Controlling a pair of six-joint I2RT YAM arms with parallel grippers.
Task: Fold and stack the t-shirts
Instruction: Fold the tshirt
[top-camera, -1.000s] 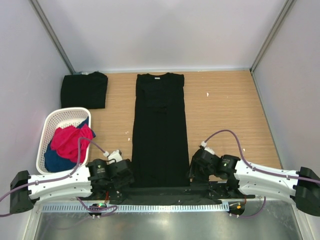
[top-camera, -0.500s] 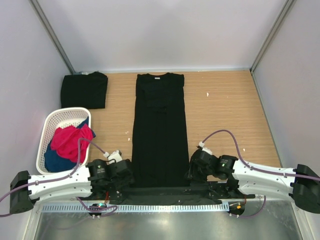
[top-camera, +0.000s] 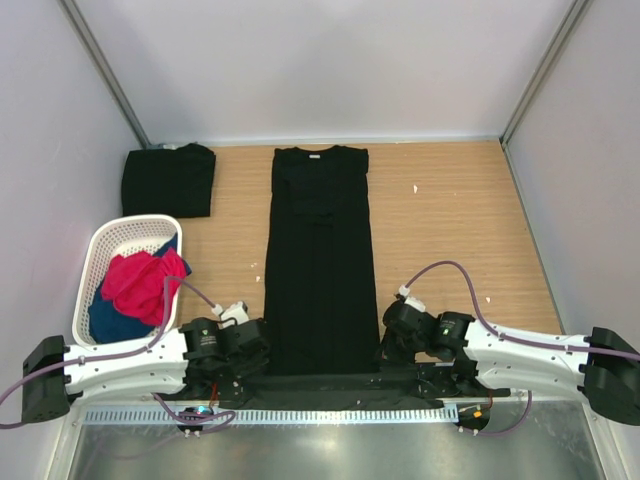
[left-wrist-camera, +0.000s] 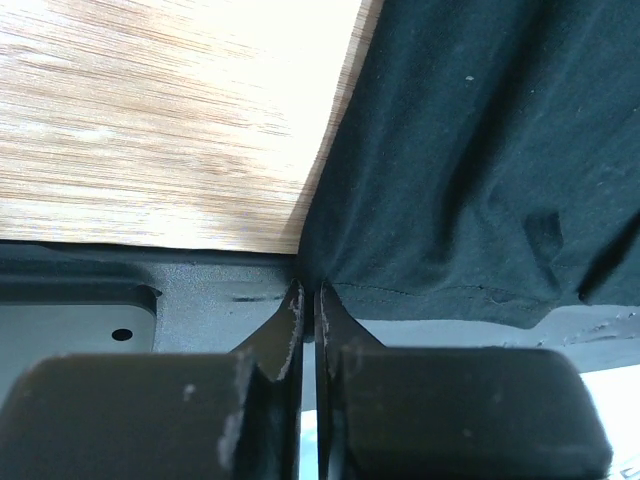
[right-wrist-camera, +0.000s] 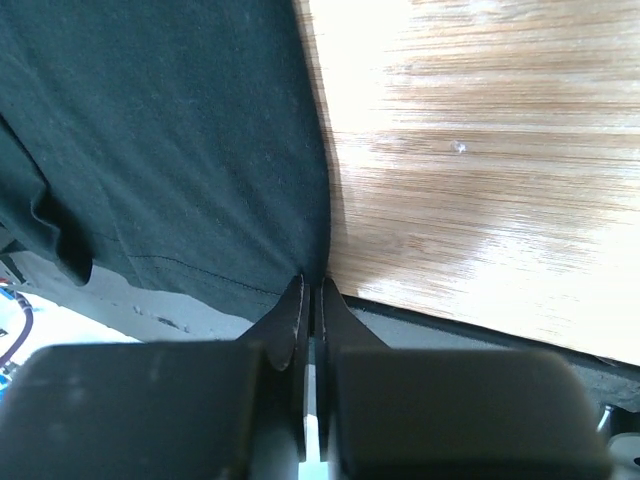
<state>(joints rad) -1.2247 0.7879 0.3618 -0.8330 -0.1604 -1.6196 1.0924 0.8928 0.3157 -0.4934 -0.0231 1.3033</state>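
Note:
A long black t-shirt (top-camera: 320, 260), its sides folded in to a narrow strip, lies flat down the middle of the wooden table, collar at the far end. My left gripper (top-camera: 258, 358) is shut on its near left hem corner; in the left wrist view the fingertips (left-wrist-camera: 297, 297) pinch the cloth (left-wrist-camera: 480, 150) right at that corner. My right gripper (top-camera: 384, 352) is shut on the near right hem corner, where the closed gripper (right-wrist-camera: 311, 288) meets the shirt edge (right-wrist-camera: 170, 130). A second black t-shirt (top-camera: 168, 180) lies folded at the far left.
A white mesh basket (top-camera: 106, 240) at the left holds a red-pink garment (top-camera: 140, 280) and a blue one (top-camera: 108, 322). Bare wood (top-camera: 450, 220) stretches to the right of the shirt. A black strip and a metal rail (top-camera: 320, 412) run along the near edge. Walls close in on three sides.
Both grippers have gone from part open to shut on the hem corners. Each wrist has shifted slightly inward toward the shirt.

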